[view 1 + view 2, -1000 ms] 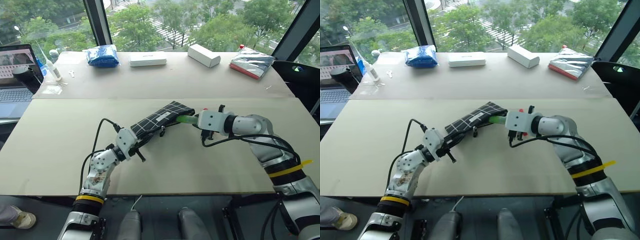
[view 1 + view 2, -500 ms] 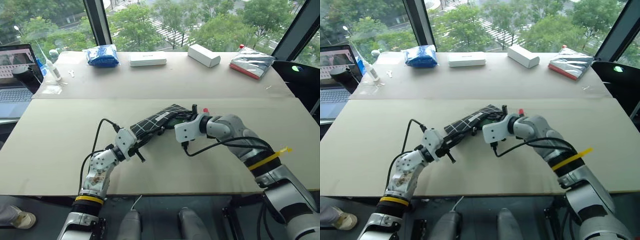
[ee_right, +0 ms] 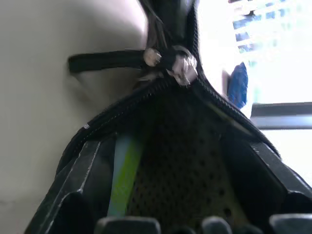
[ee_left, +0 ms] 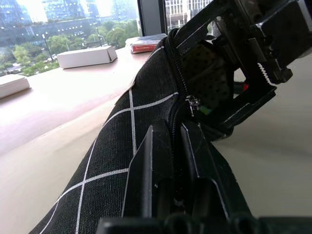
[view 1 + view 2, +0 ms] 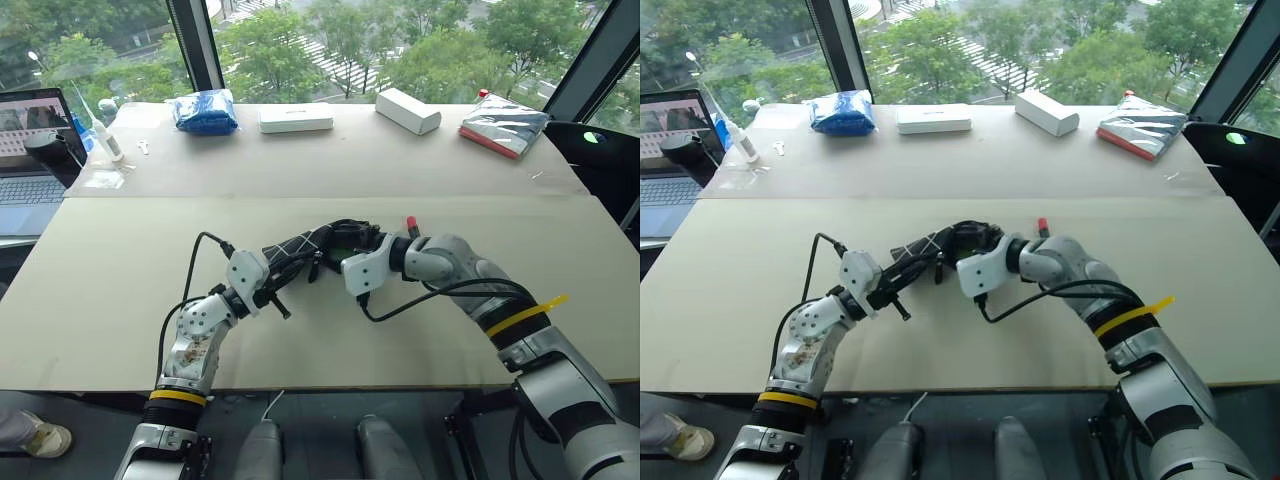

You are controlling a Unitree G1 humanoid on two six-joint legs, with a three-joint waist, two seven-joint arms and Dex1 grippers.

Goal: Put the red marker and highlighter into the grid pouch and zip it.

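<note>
Flat black fabric grid pouch [image 5: 300,247] is pinched near its zipper by the closed left gripper [image 4: 171,161], raised off the table. Right gripper [image 3: 180,195] is spread wide inside the mouth, nothing held; a second ago it carried the stubby light green highlighter [image 3: 124,170], now released inside. Risk: fingers snagging the lining on withdrawal, dragging the highlighter out.

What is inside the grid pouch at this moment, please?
Through the open mouth of the grid pouch, the right wrist view shows the light green highlighter lying against the dotted lining. The rest of the inside is covered by fabric, so the red marker cannot be confirmed there.
</note>
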